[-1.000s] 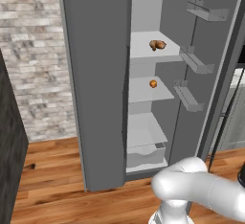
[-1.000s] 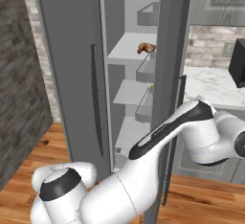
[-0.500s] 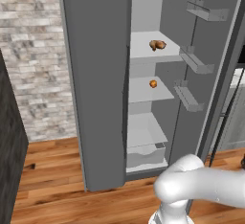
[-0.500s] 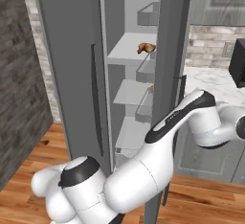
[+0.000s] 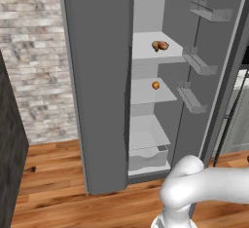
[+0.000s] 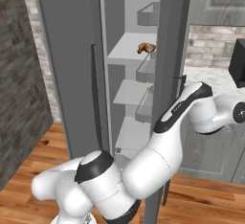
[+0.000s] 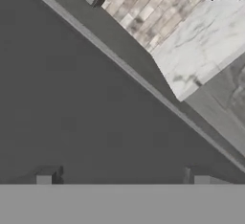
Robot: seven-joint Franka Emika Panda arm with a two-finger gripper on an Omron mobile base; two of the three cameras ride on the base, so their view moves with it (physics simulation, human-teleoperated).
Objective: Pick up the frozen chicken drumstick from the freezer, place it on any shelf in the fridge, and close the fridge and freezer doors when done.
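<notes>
Tan-brown frozen chicken drumstick is sitting on the upper fridge shelf with the door open, your gripper is spread wide and empty, so you've basically got just that door left to close.

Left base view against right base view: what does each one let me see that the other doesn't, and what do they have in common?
Left base view: the inner face of the open door with its three bins one above another, and the pale drawer low in the fridge.

Right base view: a white marble counter with a dark box on it, the long thin handle on the closed door, and much of the white arm.

Both: the frozen chicken drumstick lying on an upper fridge shelf, and the wood floor.
</notes>
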